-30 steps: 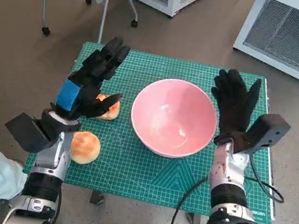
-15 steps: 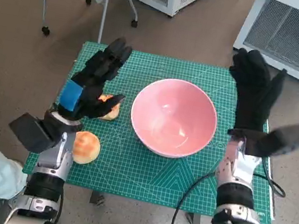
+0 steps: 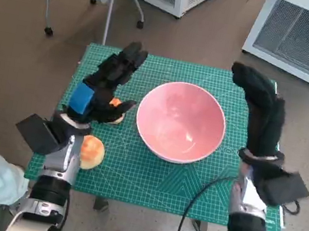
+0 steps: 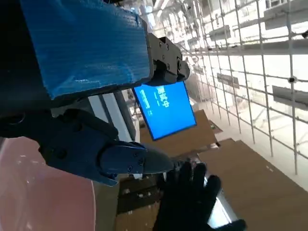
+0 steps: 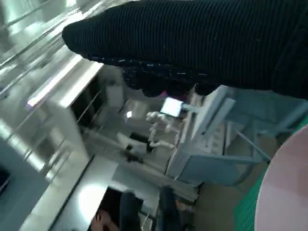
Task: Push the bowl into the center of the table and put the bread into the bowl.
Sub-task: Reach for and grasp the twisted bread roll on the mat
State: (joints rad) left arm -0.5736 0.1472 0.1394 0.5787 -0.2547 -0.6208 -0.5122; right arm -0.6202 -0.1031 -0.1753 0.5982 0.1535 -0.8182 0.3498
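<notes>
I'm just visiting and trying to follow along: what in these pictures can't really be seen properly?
- Head view: the left hand covers most of one bread roll; whether it touches the roll is unclear.
- Head view: the forearm hides part of the second bread roll.
- Both wrist views: only a pink edge of the bowl shows, cut off by the frame.
- Right wrist view: the right hand is a dark band; only its fingertips show below.

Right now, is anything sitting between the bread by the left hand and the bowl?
Nothing visible blocks that path. The bread roll lies partly under the left hand, just beside the pink bowl, with only bare green mat between them. A second roll sits nearer the robot, off that line. The right hand is raised on the bowl's far side.
</notes>
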